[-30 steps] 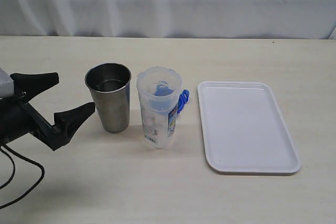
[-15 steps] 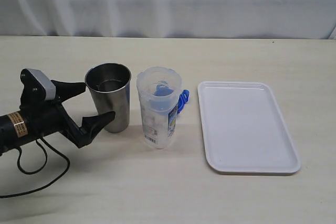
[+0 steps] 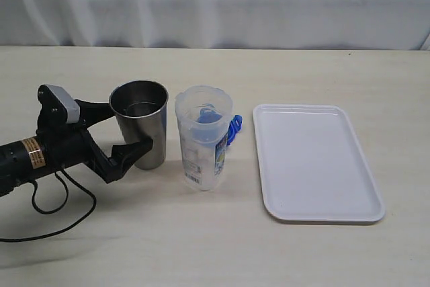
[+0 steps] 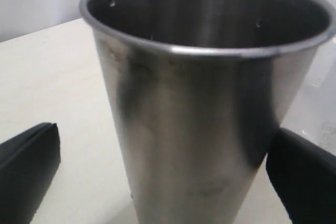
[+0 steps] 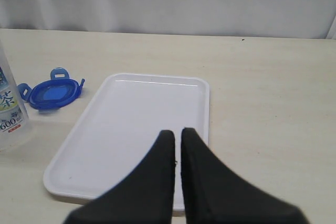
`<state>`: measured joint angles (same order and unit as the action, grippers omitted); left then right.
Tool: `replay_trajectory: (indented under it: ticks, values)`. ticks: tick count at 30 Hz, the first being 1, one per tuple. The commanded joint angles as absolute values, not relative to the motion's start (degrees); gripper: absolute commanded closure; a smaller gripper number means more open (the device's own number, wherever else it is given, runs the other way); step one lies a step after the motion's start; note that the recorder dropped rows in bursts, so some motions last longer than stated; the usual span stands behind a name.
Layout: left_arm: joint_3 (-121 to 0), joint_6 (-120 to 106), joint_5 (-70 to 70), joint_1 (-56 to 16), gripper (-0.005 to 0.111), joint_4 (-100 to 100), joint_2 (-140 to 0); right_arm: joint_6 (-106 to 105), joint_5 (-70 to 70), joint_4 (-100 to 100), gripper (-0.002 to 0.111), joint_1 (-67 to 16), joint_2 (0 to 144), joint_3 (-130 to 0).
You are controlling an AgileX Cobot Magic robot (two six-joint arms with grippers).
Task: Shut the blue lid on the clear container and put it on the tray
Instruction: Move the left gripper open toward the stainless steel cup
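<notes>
The clear container [image 3: 203, 140] stands upright at the table's middle, lidless, its label facing front; its edge shows in the right wrist view [image 5: 8, 109]. The blue lid [image 3: 234, 128] lies flat on the table behind it, between container and tray, and appears in the right wrist view [image 5: 52, 93]. The white tray [image 3: 316, 166] lies to the right, with nothing on it. My left gripper [image 3: 129, 128] is open, its fingers [image 4: 26, 169] straddling the grey steel tumbler [image 3: 140, 109], not the container. My right gripper [image 5: 177, 132] is shut on nothing, short of the tray's near end [image 5: 121, 119].
The steel tumbler [image 4: 199, 119] stands just left of the container, nearly touching it. A black cable [image 3: 60, 213] trails from the left arm across the front left of the table. A white curtain hangs behind.
My left gripper has moved right, from clear of the tumbler to having its open fingers on either side of it. The container, lid and tray have not moved.
</notes>
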<state>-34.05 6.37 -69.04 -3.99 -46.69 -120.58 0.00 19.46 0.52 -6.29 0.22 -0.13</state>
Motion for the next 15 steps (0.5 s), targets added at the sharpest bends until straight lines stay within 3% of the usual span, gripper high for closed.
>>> replay_trajectory:
  ticks: [1,15]
  values:
    - [-34.82,7.68,-69.96,-4.06,0.002,-46.45,-120.80,0.00,19.53,0.41,0.104,-6.00,0.00,0.00]
    - [-36.38,7.51,-69.96,-7.74,0.002,-44.79,-120.80,0.00,19.53,0.41,0.104,-6.00,0.00,0.00]
